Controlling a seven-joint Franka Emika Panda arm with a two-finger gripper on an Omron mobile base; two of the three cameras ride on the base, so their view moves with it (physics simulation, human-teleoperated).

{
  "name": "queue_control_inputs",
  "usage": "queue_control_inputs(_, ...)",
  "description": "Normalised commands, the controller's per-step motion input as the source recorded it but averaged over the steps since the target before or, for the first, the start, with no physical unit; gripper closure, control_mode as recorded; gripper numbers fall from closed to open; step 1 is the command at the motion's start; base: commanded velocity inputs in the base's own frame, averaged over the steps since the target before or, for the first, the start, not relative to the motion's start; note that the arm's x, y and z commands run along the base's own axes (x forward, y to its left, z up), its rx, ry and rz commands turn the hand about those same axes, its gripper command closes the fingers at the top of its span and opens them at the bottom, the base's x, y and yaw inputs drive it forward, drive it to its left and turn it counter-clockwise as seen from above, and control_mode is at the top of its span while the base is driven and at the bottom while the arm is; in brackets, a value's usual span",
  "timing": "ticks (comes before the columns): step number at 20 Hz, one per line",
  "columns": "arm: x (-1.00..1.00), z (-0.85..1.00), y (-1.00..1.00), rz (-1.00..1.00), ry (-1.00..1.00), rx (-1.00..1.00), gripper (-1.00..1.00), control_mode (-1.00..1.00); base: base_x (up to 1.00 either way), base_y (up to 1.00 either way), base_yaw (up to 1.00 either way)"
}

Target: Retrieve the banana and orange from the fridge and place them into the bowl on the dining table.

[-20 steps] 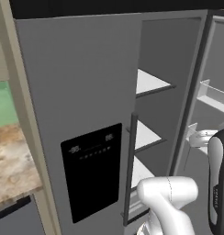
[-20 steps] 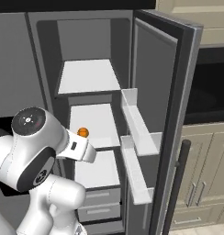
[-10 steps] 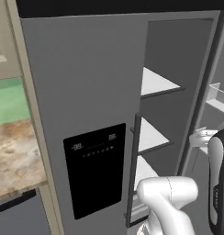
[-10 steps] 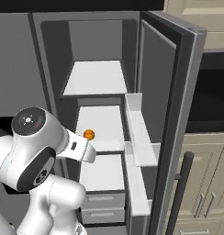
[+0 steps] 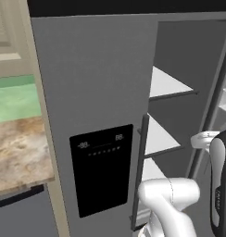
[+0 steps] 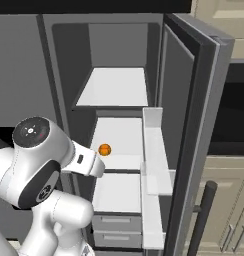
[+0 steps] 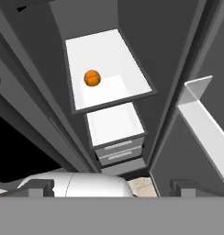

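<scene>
Two doors on fridge (image 5: 96, 92) in left base view: left one shut, with black dispenser panel (image 5: 102, 169) low on it and faint pale marks along panel's top, too small to read. Long dark handle (image 5: 139, 171) at that door's right edge. Right compartment open beside it, white shelves (image 5: 166, 83) stacked inside, nothing seen lying on them from this side. Marbled tabletop (image 5: 20, 152) at left edge, green wall above it.

Right base view: open compartment seen head-on, right door (image 6: 194, 125) swung out with white door bins (image 6: 155, 150) on its inner face, bins bare. Top shelf (image 6: 116, 87) bare. Orange (image 6: 104, 149) sitting on middle shelf (image 6: 119, 145), toward its left side, near front. Two grey drawers (image 6: 116, 227) at bottom, closed. Beige cabinets (image 6: 229, 210) to right of fridge.

Hand view: orange (image 7: 92, 77) on white shelf, left of centre, alone there. Lower shelf and drawers below it. Claw (image 7: 114, 187) spread wide, tips at frame's bottom corners, holding nothing, well apart from orange.
</scene>
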Motion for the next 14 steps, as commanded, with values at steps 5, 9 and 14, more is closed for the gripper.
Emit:
queue_control_inputs(5, 0.0, 0.0, 0.0, 0.0, 0.0, 0.0, -1.0, 1.0, 0.46, 0.19, 0.25)
queue_control_inputs(9, 0.0, 0.0, 0.0, 0.0, 0.0, 0.0, -1.0, 1.0, 0.4, 0.07, 0.26)
queue_control_inputs(14, 0.0, 0.0, 0.0, 0.0, 0.0, 0.0, -1.0, 1.0, 0.05, -0.03, 0.26)
